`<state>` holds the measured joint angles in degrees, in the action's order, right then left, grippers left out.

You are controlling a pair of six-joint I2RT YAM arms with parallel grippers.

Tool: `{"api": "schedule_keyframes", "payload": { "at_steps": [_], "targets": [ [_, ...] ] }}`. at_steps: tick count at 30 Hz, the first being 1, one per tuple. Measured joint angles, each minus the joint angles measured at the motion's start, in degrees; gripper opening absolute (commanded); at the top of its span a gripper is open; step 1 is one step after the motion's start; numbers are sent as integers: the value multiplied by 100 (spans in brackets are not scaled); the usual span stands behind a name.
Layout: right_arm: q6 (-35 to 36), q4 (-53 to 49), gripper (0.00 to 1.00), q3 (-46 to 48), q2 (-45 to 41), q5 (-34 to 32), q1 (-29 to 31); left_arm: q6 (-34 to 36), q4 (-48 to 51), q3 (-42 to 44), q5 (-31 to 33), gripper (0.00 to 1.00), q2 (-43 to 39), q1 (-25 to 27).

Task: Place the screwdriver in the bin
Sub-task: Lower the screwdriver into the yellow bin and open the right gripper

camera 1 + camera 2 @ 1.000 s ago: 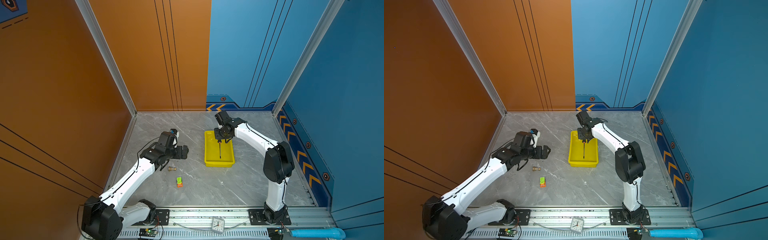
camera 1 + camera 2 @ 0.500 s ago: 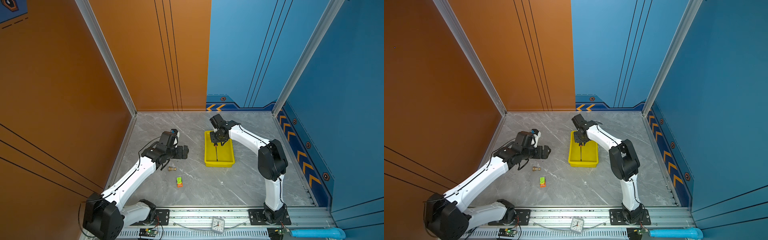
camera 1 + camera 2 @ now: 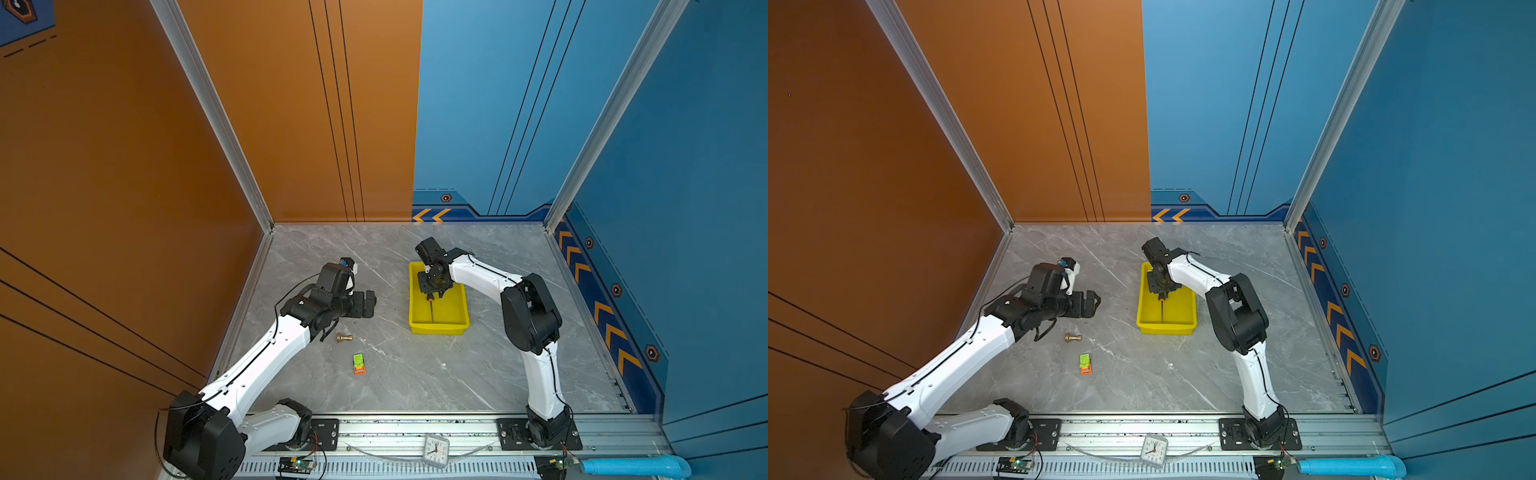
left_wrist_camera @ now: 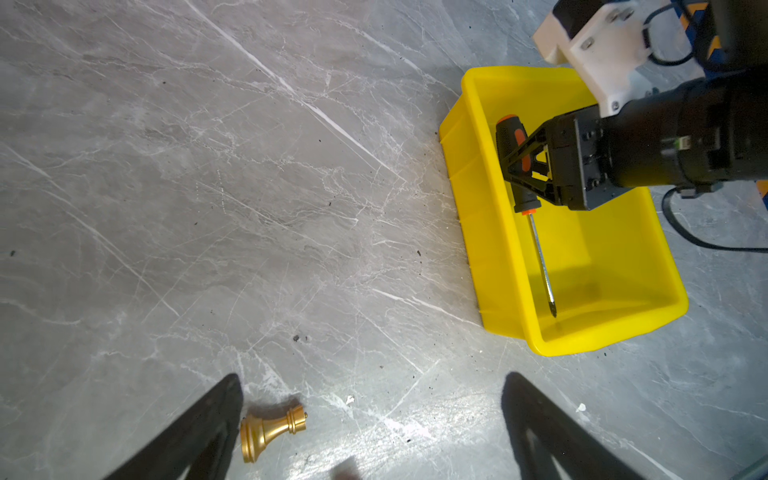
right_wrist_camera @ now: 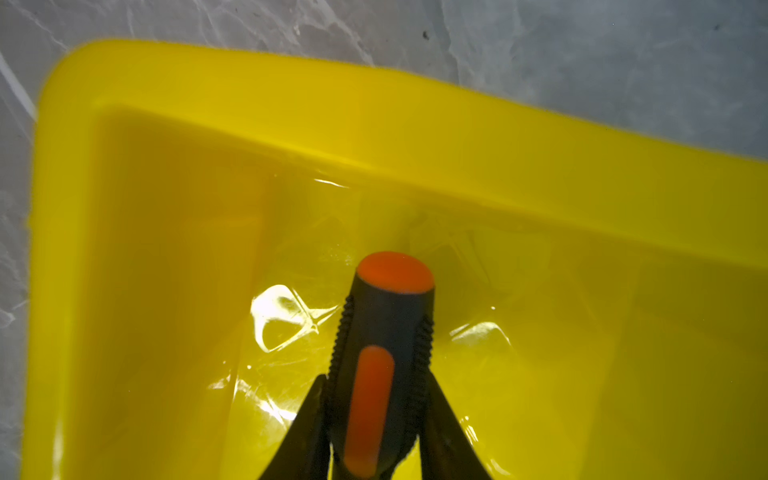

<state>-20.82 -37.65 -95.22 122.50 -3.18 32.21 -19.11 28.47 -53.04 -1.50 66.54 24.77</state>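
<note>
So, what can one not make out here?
Right wrist view: the screwdriver shaft, cut off by the edge at the right hand.
Both top views: print on the box, too small.
Left wrist view: whether the tip touches the bin floor; the left hand, cut off by the edge.

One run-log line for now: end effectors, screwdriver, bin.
right end effector: shut on screwdriver handle | screwdriver: shaft inside bin, not yet released | left end effector: open, empty

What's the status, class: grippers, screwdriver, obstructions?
Right gripper jaws shut on screwdriver, inside bin, unreleased. Left gripper jaws open, empty. Nothing in the way.
</note>
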Motion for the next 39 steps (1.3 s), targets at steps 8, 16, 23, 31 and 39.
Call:
{"api": "schedule_keyframes", "payload": {
  "at_steps": [8,16,23,31,39],
  "targets": [
    [-22,181,13,140,9,-2,0,-28,0,129,68,98,-140,0],
    [-63,297,31,273,9,-2,0,-72,4,271,149,98,-203,0],
    [-63,306,42,273,9,-26,2,-87,4,291,184,98,-216,4],
    [-61,321,51,291,-223,-164,7,-66,2,291,262,98,-216,2],
    [-37,256,62,321,-1320,-483,107,-11,4,291,439,98,-245,-173]
  ]
}}
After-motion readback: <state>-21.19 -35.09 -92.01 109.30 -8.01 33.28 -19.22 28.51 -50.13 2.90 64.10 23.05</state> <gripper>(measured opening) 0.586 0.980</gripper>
